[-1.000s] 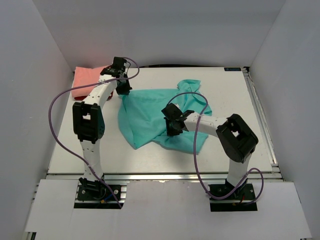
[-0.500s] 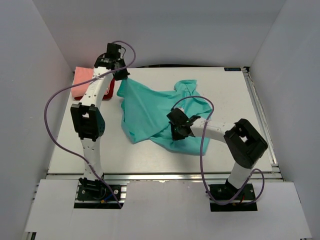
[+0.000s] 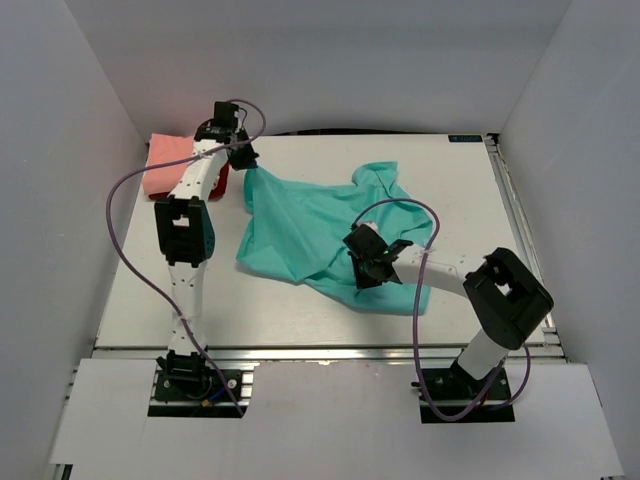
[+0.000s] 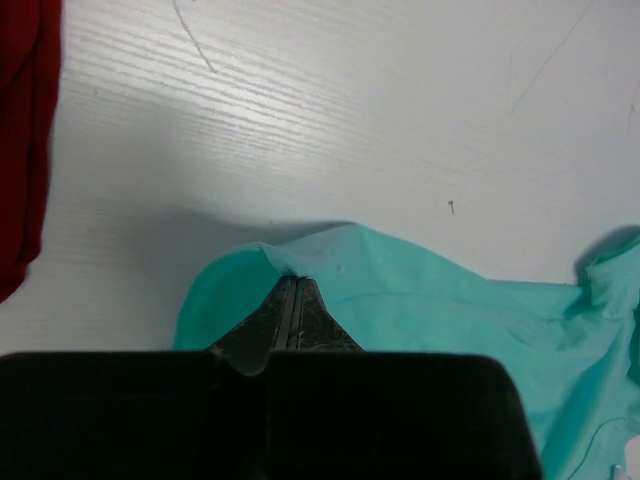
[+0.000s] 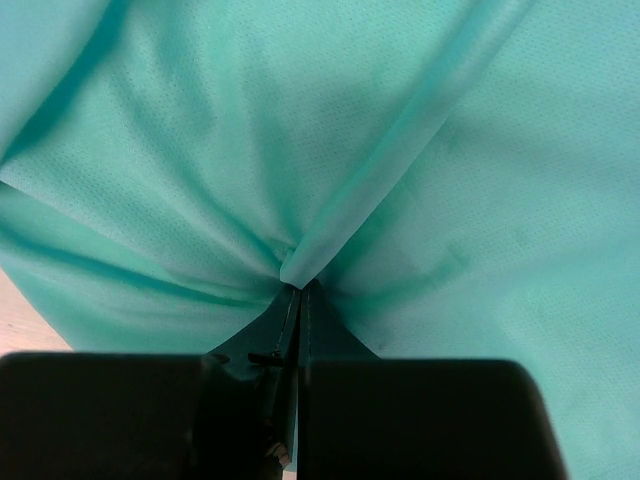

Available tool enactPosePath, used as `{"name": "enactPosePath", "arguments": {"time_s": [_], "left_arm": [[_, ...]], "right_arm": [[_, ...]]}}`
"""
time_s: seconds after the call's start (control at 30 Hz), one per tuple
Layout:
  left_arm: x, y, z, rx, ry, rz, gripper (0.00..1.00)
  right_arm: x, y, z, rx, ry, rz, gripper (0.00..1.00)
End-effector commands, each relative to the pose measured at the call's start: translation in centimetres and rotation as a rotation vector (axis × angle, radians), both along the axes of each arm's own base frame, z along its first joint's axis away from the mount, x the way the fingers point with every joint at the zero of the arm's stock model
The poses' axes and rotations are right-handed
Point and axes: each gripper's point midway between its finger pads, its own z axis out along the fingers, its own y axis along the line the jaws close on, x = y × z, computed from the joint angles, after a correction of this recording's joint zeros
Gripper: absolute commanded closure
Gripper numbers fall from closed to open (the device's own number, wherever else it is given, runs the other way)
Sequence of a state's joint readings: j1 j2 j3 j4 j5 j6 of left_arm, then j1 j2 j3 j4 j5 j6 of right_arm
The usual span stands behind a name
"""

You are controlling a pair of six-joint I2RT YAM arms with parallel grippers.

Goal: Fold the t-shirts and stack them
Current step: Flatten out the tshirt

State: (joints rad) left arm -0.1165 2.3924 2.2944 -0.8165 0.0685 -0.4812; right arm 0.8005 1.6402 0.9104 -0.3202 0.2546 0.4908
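Noted teal shirt (image 3: pixel 310 225) sprawled, crumpled, across mid-tabletop (image 3: pixel 470 200). Noted left fingers (image 4: pixel 280 320) pinched shut on its far-left corner, right fingers (image 5: pixel 285 330) pinched shut on a front fold. Likely to slip from such thin pinches if stretched hard; likely to fold askew, or drag onto red shirt (image 4: pixel 25 140) alongside.

I count three shirts: one teal shirt (image 3: pixel 300 225) across the middle of the overhead view, one pink shirt (image 3: pixel 165 160) at the upper left, and one dark red shirt (image 4: pixel 25 130) under the pink one, only partly in sight. I have two arms, the left arm (image 3: pixel 183 230) and the right arm (image 3: pixel 510 295). Each carries one gripper, so there are two: the left gripper (image 3: pixel 247 160) and the right gripper (image 3: pixel 368 270). There are two purple cables, the left cable (image 3: pixel 111 215) and the right cable (image 3: pixel 434 228), and one table (image 3: pixel 480 200).
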Motion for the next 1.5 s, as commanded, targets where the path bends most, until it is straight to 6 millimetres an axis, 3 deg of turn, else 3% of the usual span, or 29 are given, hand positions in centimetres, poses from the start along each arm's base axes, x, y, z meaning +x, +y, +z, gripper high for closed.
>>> {"name": "enactPosePath", "arguments": {"time_s": [0.0,0.23,0.37,0.57,0.7,0.8,0.9,0.93,1.0,1.03,1.1,1.17,1.23,1.27,1.33,1.37,1.4,1.43,1.47], "left_arm": [[2.6,1.0,4.9,-0.046,-0.154,0.033,1.0],[5.5,3.0,3.9,-0.078,-0.213,0.11,1.0],[7.2,3.8,2.1,-0.099,-0.231,0.135,1.0],[8.5,4.9,0.5,-0.1,-0.252,0.167,1.0],[9.2,5.0,-0.7,-0.144,-0.252,0.176,1.0],[9.6,4.3,0.9,-0.183,-0.298,0.143,0.84],[9.5,3.7,5.6,-0.207,-0.392,0.104,0.71],[9.2,3.7,8.7,-0.207,-0.442,0.094,0.65],[8.6,3.8,12.0,-0.193,-0.49,0.08,0.48],[7.8,4.0,14.7,-0.186,-0.524,0.076,0.39],[6.9,4.1,17.7,-0.165,-0.563,0.067,0.37],[5.5,4.7,19.4,-0.147,-0.554,0.083,0.36],[4.0,5.2,19.0,-0.133,-0.495,0.09,0.37],[2.8,5.3,20.0,-0.111,-0.491,0.081,0.38],[0.3,5.8,17.4,-0.065,-0.379,0.079,0.43],[-1.7,6.1,18.9,-0.041,-0.385,0.07,0.45],[-3.0,6.5,18.1,-0.013,-0.351,0.072,0.48],[-5.1,6.8,14.3,0.013,-0.246,0.071,0.51],[-6.6,7.3,13.4,0.049,-0.215,0.075,0.54]], "right_arm": [[-2.3,-3.1,-1.2,-0.104,0.053,0.0,1.0],[-3.2,-4.2,-1.6,-0.121,0.063,-0.007,1.0],[-3.6,-4.4,-1.9,-0.119,0.072,-0.003,1.0],[-4.2,-5.1,-2.2,-0.12,0.06,0.018,1.0],[-3.5,-4.5,-1.8,-0.107,0.035,0.037,1.0],[-2.0,-3.2,-0.8,-0.087,-0.011,0.056,1.0],[0.3,-1.3,1.2,-0.056,-0.077,0.074,0.81],[1.0,-0.9,1.8,-0.052,-0.098,0.075,0.68],[2.8,0.7,4.3,-0.021,-0.148,0.082,0.53],[3.5,1.1,5.3,-0.024,-0.17,0.086,0.42],[5.1,2.1,8.2,-0.006,-0.228,0.086,0.32],[6.0,2.5,10.0,0.002,-0.261,0.088,0.24],[7.1,2.1,11.9,-0.006,-0.286,0.064,0.22],[7.3,1.5,12.8,-0.004,-0.296,0.05,0.22],[7.3,0.2,13.5,0.007,-0.292,0.02,0.23],[7.8,-1.3,14.7,0.037,-0.309,-0.022,0.23],[7.6,-2.0,15.0,0.064,-0.299,-0.033,0.24],[7.6,-3.8,14.5,0.061,-0.285,-0.072,0.26],[7.4,-4.8,15.3,0.078,-0.305,-0.091,0.27]]}}
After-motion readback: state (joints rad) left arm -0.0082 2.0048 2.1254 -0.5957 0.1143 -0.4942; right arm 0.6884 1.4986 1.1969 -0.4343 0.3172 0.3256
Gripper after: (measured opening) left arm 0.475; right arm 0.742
